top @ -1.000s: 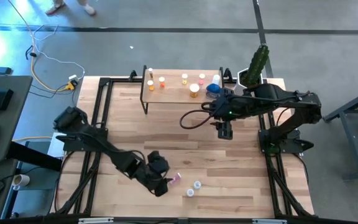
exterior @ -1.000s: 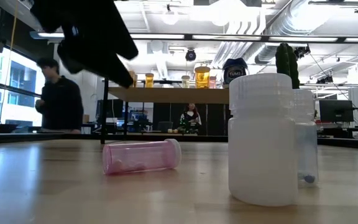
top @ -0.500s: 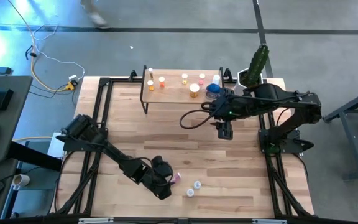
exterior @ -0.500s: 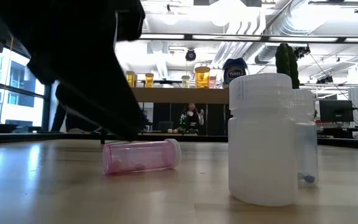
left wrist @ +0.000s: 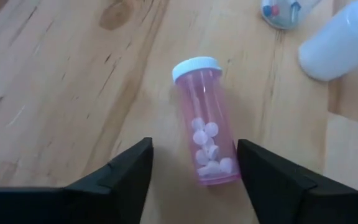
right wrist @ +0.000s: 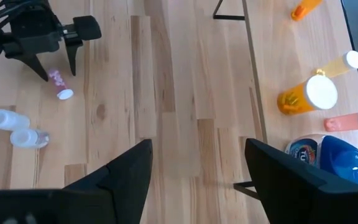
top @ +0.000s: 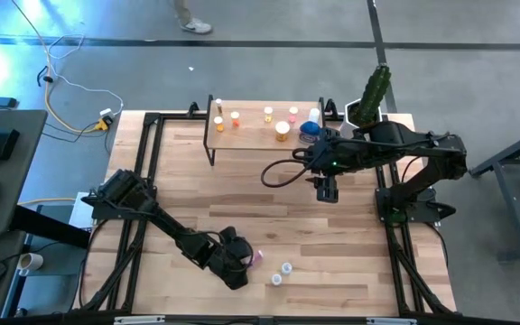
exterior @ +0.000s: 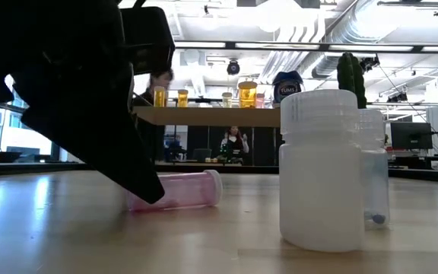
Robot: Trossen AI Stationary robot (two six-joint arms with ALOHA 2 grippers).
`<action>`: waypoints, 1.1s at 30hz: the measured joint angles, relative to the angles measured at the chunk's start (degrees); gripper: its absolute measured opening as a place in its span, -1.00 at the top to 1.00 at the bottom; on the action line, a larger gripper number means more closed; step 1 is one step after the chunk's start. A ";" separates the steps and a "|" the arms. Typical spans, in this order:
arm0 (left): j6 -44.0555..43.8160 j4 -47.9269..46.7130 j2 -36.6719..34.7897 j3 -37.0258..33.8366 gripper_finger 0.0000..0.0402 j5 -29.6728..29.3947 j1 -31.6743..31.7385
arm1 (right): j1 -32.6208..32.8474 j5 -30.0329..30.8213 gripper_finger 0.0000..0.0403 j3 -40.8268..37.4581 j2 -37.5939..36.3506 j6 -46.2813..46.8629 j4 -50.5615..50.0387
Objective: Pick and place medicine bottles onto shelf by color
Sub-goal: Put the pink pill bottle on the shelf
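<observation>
I am seeing my left hand (left wrist: 194, 171) straddling, fingers wide, the pink bottle (left wrist: 205, 144) lying on the bench (left wrist: 61, 93).

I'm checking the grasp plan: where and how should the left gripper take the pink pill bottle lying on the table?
Grip the pink pill bottle across the middle of its clear body, coming from above. It lies on its side, white cap pointing away, and the open left gripper already straddles its base end, so the fingers can close on its long round sides.
</observation>
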 joint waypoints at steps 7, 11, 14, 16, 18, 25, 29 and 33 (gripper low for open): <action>3.26 0.13 0.05 -0.05 0.32 0.75 0.06 | 0.00 0.00 -0.23 0.00 0.00 -0.02 -0.01; 4.37 0.61 0.10 -0.05 0.51 1.06 0.07 | 0.00 0.00 -0.23 0.00 0.00 -0.02 -0.02; 4.37 0.80 0.10 -0.05 0.57 1.56 0.07 | 0.00 0.00 -0.23 0.00 0.00 -0.04 -0.02; 3.83 1.10 0.10 -0.05 0.56 2.18 0.07 | -0.01 0.00 -0.23 0.00 0.00 -0.02 0.00; 3.00 1.90 0.10 -0.07 0.53 2.81 0.07 | 0.00 0.00 -0.23 0.00 0.00 -0.04 0.04; 2.88 7.27 -1.10 -0.08 0.50 6.12 1.04 | -0.02 -3.33 -0.23 0.28 -0.20 -0.96 1.33; 4.96 8.40 -2.99 -0.10 0.53 5.85 2.75 | -0.02 -6.01 -0.23 1.32 -0.28 -1.11 2.01; 7.30 7.90 -5.04 -0.14 0.52 5.69 5.17 | -0.02 -6.08 -0.23 2.15 -0.26 -1.08 2.71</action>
